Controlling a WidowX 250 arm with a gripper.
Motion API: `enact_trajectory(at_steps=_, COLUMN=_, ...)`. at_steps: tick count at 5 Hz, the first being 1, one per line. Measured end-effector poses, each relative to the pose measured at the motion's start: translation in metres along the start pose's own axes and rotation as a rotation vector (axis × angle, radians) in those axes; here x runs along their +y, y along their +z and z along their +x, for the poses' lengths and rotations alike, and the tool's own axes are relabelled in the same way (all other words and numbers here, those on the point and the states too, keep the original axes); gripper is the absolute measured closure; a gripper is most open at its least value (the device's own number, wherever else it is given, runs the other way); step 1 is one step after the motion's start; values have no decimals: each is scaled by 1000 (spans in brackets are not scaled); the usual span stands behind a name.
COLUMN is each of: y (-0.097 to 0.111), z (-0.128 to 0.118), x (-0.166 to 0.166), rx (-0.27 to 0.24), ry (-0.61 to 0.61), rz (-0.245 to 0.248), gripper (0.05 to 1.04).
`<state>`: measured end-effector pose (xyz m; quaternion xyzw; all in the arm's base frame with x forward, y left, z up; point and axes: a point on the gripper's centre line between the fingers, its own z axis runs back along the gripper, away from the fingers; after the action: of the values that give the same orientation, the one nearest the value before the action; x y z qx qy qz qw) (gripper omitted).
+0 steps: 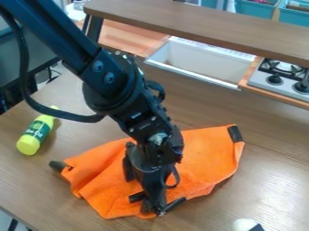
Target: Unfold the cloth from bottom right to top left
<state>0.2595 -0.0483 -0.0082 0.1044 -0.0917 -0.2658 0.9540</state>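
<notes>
We saw a risk that the whole cloth would slide with the gripper instead of opening, if several layers were pinched together. Too shallow a bite on the edge could have slipped, and a wide swing could have knocked the bottle, well apart from the gripper. The cloth lay rumpled below the gripper, spreading beyond it and to both sides. We could not tell whether the gripper was clenched, released or holding fabric.

Arm aslant, hand low (and downward)
</notes>
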Motion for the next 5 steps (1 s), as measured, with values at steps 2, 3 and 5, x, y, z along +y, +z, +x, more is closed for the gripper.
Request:
enact_trajectory(at_steps=2, y=0, z=-1, x=2, rx=11, ry=22, rz=-7, gripper=727)
enact_trajectory(at_steps=3, y=0, z=-2, x=2, rx=13, ry=21, rz=-12, gripper=947)
enact_trajectory(at_steps=5, y=20, z=0, x=24, rx=-27, ry=79, rz=-7, gripper=1033)
